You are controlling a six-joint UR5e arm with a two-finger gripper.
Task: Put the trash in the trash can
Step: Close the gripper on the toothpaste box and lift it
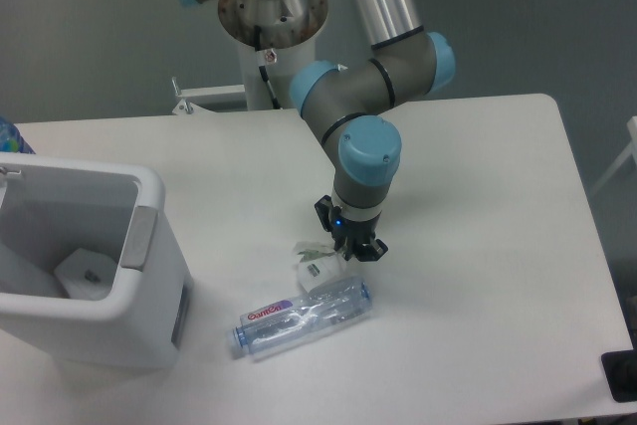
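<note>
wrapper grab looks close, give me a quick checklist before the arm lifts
1. Gripper down at the wrapper: ok, fingertips sit at its right edge.
2. Fingers closed on the wrapper: cannot tell, they are narrowed but the contact is too small to see.
3. Bottle clear of the gripper: ok, it lies just below, and the wrapper touches or overlaps it.
4. Bin open on top: ok, something white already lies inside.
5. Path from wrapper to bin: ok, only bare table between them.
</note>
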